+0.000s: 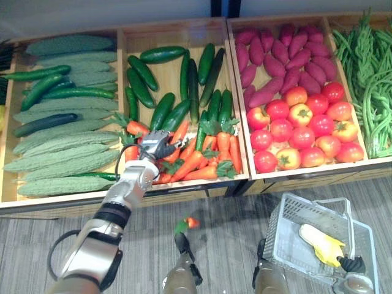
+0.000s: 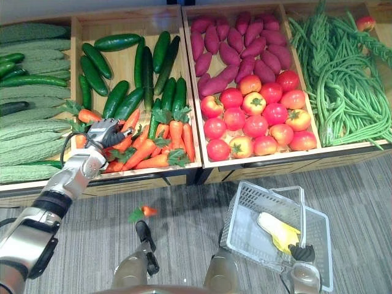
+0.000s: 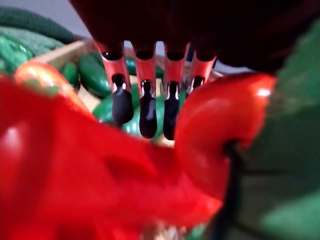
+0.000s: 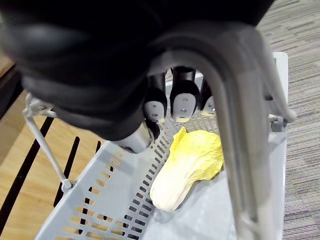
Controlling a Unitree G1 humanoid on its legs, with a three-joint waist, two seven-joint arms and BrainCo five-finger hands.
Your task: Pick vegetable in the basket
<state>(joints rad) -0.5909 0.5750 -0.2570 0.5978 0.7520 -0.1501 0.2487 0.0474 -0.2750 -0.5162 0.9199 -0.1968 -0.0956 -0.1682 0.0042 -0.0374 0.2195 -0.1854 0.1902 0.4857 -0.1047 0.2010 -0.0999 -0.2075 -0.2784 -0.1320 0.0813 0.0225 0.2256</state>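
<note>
Mid-reach at the front edge of the counter [image 1: 202, 185]. Carrying the basket [image 1: 285, 236], cabbage [image 1: 320, 243] inside, in the curled right hand [image 4: 183, 100]. Poised over the carrots [image 1: 205, 156] with the left hand [image 1: 157, 145], fingers closed round one. Next, likely: lift it.

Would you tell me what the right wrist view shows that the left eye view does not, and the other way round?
The right wrist view adds a close look at the right robot hand curled round the basket's handle. The left eye view adds the left robot hand down on the carrots, the crates of cucumbers, tomatoes, sweet potatoes and green beans, and a loose carrot on the floor. Both show the grey basket with a yellow cabbage lying inside.
</note>
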